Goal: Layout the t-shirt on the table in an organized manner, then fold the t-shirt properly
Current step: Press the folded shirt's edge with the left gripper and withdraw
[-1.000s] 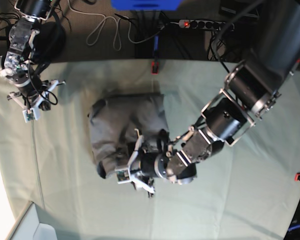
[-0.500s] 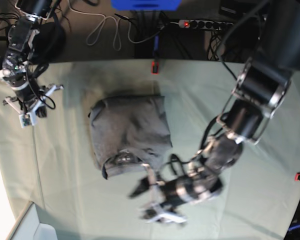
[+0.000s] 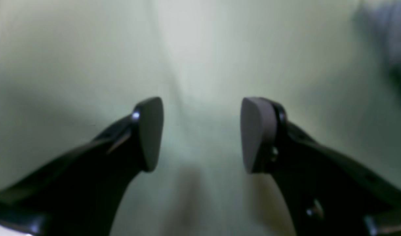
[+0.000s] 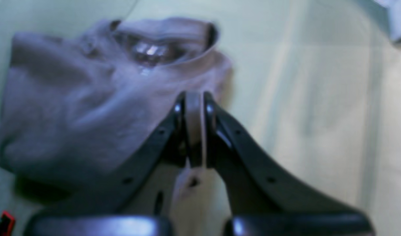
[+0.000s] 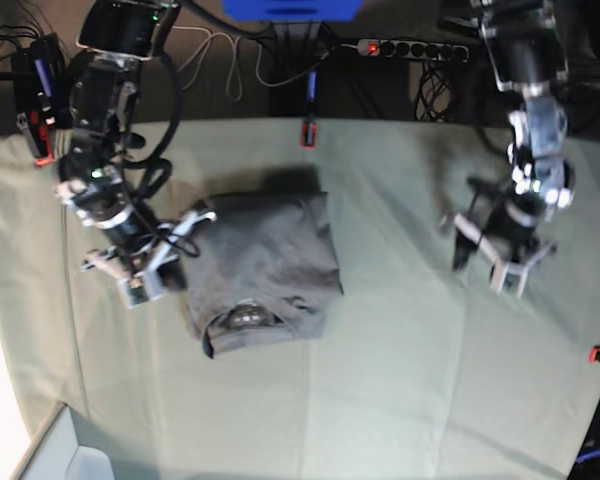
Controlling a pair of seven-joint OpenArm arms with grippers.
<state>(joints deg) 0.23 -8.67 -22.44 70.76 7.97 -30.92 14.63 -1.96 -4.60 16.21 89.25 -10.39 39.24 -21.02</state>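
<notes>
The shirt (image 5: 263, 268) lies just beside the clenched, empty right gripper (image 5: 140, 262); the left gripper (image 5: 502, 250), released, hangs well apart.

Left wrist view: motion-blurred; dark smear at top right corner unidentifiable. Right wrist view: t-shirt (image 4: 98, 98) soft-focus, left part cut by frame edge, label inside collar (image 4: 148, 50) unreadable. Base view: table (image 5: 400, 340) edges cropped left, right, bottom.

A robotics lab: cloth-draped counter (image 5: 400, 380) clamped at its edges, power strip (image 5: 412, 47) and loose cables (image 5: 212, 62) along the frame's top.
</notes>
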